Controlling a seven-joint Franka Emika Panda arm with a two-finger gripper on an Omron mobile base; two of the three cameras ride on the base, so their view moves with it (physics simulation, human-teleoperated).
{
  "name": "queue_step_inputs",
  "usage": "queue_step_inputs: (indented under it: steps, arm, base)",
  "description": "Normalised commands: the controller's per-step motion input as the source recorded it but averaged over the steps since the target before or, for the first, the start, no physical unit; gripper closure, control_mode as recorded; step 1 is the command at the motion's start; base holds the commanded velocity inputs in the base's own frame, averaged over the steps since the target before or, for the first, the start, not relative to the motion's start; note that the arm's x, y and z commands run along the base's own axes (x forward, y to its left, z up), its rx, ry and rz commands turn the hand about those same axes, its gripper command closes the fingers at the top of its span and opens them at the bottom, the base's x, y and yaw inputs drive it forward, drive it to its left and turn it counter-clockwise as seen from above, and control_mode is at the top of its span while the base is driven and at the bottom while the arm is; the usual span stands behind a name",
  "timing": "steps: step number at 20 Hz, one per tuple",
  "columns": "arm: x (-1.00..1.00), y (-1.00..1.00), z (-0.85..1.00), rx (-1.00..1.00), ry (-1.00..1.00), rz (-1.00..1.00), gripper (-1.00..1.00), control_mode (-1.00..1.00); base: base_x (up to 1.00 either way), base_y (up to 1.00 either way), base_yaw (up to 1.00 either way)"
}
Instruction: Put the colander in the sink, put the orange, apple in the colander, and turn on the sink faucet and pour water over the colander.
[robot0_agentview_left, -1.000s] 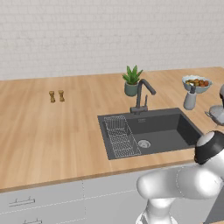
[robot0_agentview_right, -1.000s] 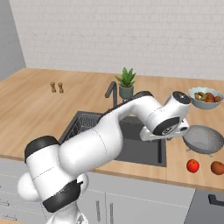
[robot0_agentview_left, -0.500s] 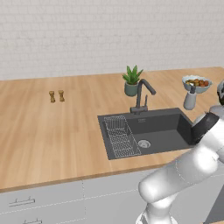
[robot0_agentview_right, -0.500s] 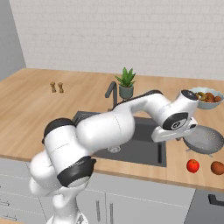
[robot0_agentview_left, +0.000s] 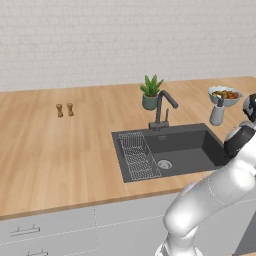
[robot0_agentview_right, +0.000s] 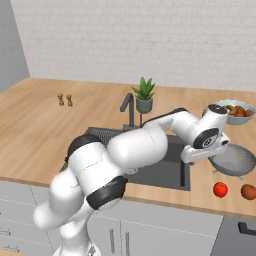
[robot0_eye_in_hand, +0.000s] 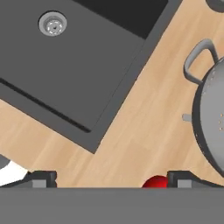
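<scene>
Two fingers (robot0_eye_in_hand: 111, 179) spread wide, colander (robot0_eye_in_hand: 211, 118) beside them, apple (robot0_eye_in_hand: 155, 182) between.

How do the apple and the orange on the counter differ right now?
Colour: the apple is bright red, the orange a dull brownish orange. Place: the apple lies nearer the sink, the orange farther out by the picture's right edge. The apple lies in front of the colander, the orange off toward its right side. Shared: both small, round, about equal in size, resting on the wooden counter, not yet in the colander.
</scene>
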Motion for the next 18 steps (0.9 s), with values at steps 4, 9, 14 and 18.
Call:
queue_step_inputs:
  steps: [4,9,14,18]
  arm:
    - [0.37,-0.35,-0.24,-0.05,0.07,0.0,-1.0,-1.0]
    - [0.28,-0.39,-0.26,-0.03,0.04,0.0,-1.0,-1.0]
    - [0.27,-0.34,-0.27,-0.02,0.02,0.0,-1.0,-1.0]
    - [0.29,-0.28,-0.29,-0.02,0.01,0.0,-1.0,-1.0]
  base:
    - [0.0,0.0,0.0]
    - [0.0,0.0,0.0]
    - [0.0,0.0,0.0]
    - [0.0,0.0,0.0]
